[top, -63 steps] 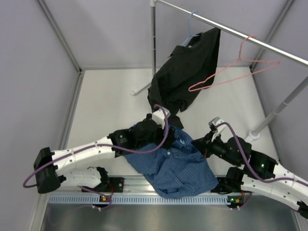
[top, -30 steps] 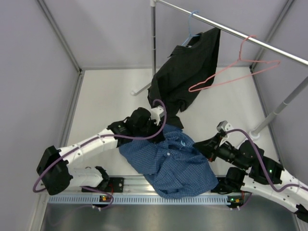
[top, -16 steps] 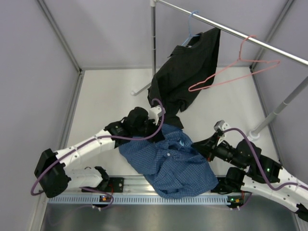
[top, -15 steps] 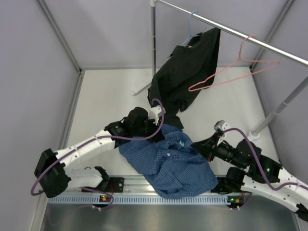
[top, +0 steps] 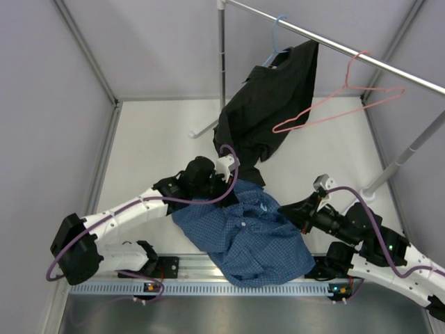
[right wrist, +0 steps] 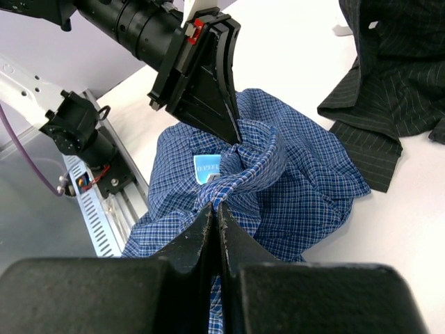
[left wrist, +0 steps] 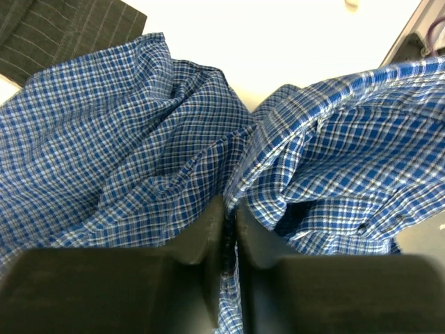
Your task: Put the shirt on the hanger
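Spanning the middle of the top view, the white table (top: 153,146) carries the shirt (top: 243,233), crumpled at lower centre between the two arms. A black shirt (top: 268,104) hangs at upper centre. The hanger (top: 334,104) hangs bare from the rail (top: 403,73) at upper right, well apart from the shirt. The left gripper (left wrist: 229,209) sits at the shirt's upper left edge, its jaws pinching a fold of checked cloth. The right gripper (right wrist: 216,209) meets the shirt's right edge, jaws pressed together on a raised ridge of fabric beside the collar label.
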Available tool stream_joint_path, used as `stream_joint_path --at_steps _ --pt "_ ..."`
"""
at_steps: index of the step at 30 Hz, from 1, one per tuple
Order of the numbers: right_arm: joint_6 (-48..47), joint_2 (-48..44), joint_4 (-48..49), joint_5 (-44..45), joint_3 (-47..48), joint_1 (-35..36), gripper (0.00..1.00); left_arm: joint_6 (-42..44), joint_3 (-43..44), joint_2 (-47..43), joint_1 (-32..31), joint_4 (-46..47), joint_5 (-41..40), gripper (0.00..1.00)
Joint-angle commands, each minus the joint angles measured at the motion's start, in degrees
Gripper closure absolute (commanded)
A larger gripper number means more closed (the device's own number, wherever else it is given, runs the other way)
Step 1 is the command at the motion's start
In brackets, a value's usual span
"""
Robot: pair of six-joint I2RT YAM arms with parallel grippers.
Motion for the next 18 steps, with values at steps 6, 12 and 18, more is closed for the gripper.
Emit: stream_joint_path --at_steps 6,12,18 --pt "0.26 0.45 4.55 1.37 -0.20 0.62 1.00 -0.70 0.15 -3.79 0.13 3.39 -1.51 1.00" --pt "1.31 7.47 4.37 6.54 1.91 0.62 0.74 -4.73 2.87 -10.29 -0.04 2.51 -4.15 1.00" --pt "6.57 25.05 -5.02 19.63 18.59 0.62 0.29 -6.86 17.45 -12.67 -8.89 0.23 -14.76 1.00"
